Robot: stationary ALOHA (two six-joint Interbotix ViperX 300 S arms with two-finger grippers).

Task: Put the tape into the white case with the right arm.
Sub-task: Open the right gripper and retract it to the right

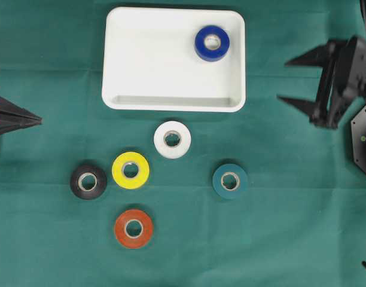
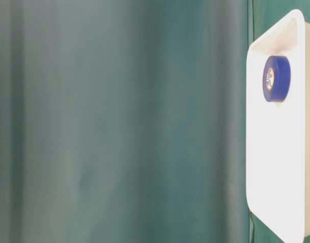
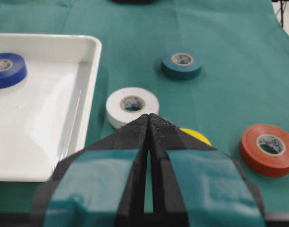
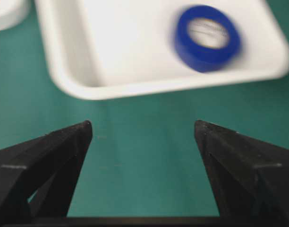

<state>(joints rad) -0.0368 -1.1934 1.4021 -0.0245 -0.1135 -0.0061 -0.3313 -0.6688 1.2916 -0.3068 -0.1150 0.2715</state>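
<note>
**Five rolls out, one in: teal roll lies nearest the right gripper**

Item 1, blue tape roll [image 1: 212, 43]: lying flat inside the white case [image 1: 141, 60], in its upper right corner as seen from overhead. Judged done.

Items 2–6, rolls on the green cloth [image 1: 51, 251], all flat, holes up, below the case in the overhead view:
- white roll [image 1: 172, 139], just beside the case's near rim;
- yellow roll [image 1: 130, 170] and black roll [image 1: 88, 182], close side by side, left of centre;
- orange roll [image 1: 134, 228], lowest in the view;
- teal roll [image 1: 230, 180], alone on the right.

Right gripper [image 1: 286, 81]: at the right edge, level with the case, fingers spread wide and pointing left, holding nothing. The teal roll lies down and to the left of it, closer than any other loose roll, and looks like the likeliest next pick. A roll has no long axis, so any approach angle serves.

Left gripper [image 1: 39, 121]: at the left edge, fingers pressed together, empty, well apart from the rolls.
</note>
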